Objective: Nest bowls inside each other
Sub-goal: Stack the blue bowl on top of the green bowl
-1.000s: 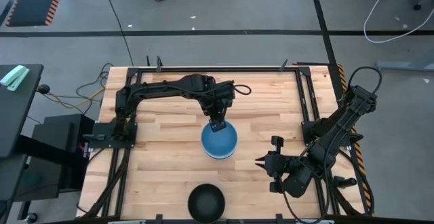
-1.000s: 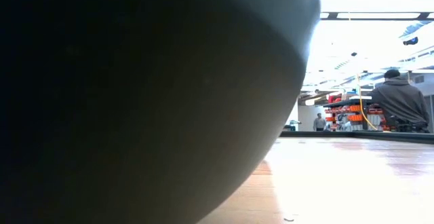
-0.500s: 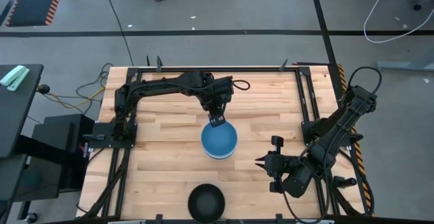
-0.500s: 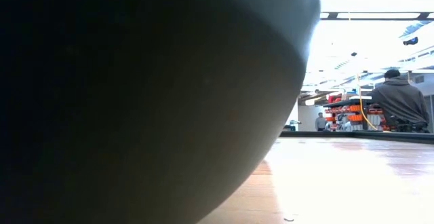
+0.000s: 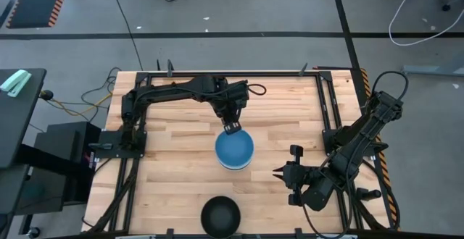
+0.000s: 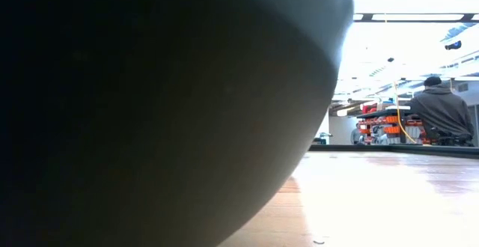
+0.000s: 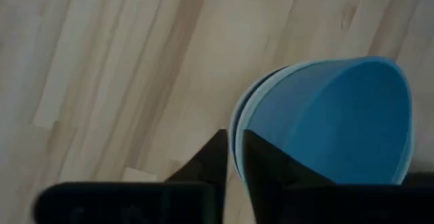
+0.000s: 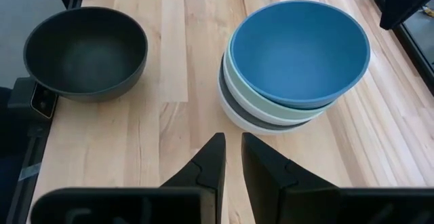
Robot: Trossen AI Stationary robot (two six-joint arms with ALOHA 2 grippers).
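Observation:
A stack of nested bowls stands in the middle of the table, with a blue bowl (image 5: 234, 149) (image 8: 298, 47) on top. A mint bowl (image 8: 271, 105) sits under it and a white bowl (image 8: 234, 115) is at the bottom. A lone black bowl (image 5: 220, 216) (image 8: 85, 51) rests near the table's near edge and fills most of the low view (image 6: 150, 112). My left gripper (image 5: 231, 130) (image 7: 234, 156) hangs at the stack's far rim, its fingers shut to a slit. My right gripper (image 5: 279, 172) (image 8: 232, 153) waits to the right of the stack, shut to a slit on nothing. My left gripper comes from above at the stack's far rim (image 7: 235, 125). The rim's edges show in line with the slit between the fingers. Whether the fingers touch the rim, I cannot tell.
Black metal rails (image 5: 330, 101) frame the wooden table top. Bare wood lies to the left of the stack (image 5: 174, 152) and along the far side (image 5: 283, 101). A person (image 6: 441, 112) sits in the room behind the table.
My left gripper has drawn back a little toward the table's far edge, from over the blue bowl's far rim to just at it. The stack and the black bowl have stayed where they were.

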